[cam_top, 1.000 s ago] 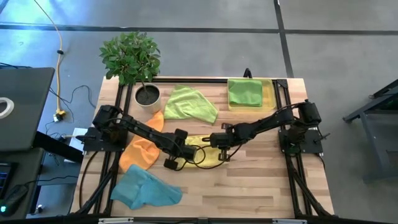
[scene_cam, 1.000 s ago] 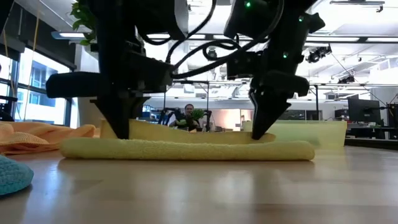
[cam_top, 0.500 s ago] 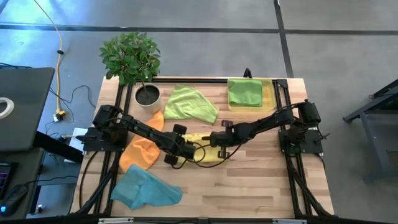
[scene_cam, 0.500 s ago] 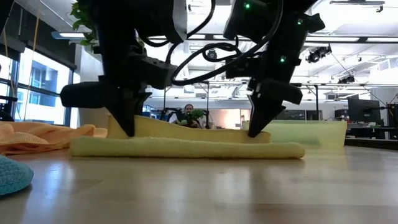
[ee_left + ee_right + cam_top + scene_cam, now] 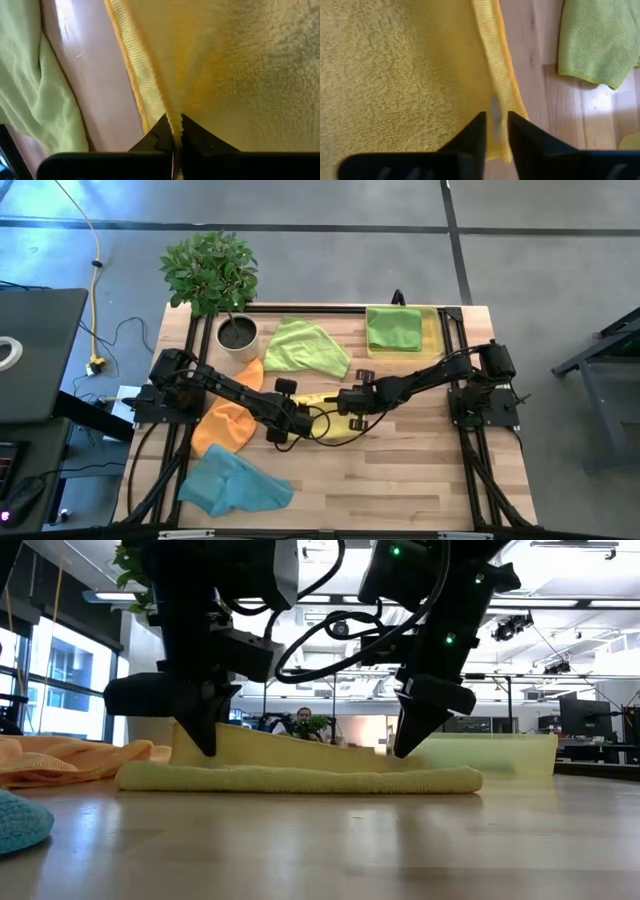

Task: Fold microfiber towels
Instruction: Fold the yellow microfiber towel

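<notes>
Yellow towel [image 5: 300, 778] mid-desk [image 5: 420, 480], long axis running left-right between arms. Left claw [image 5: 174, 131] pinching one hem, right claw [image 5: 494, 125] open around opposite hem; both ends equally near own arm. Bare wood on near side for laying fold; lime towel [image 5: 305, 346] close behind, orange towel [image 5: 222, 425] just beside left end.

End effectors — left [image 5: 285, 423] pinched closed, right [image 5: 352, 408] slightly open.
</notes>
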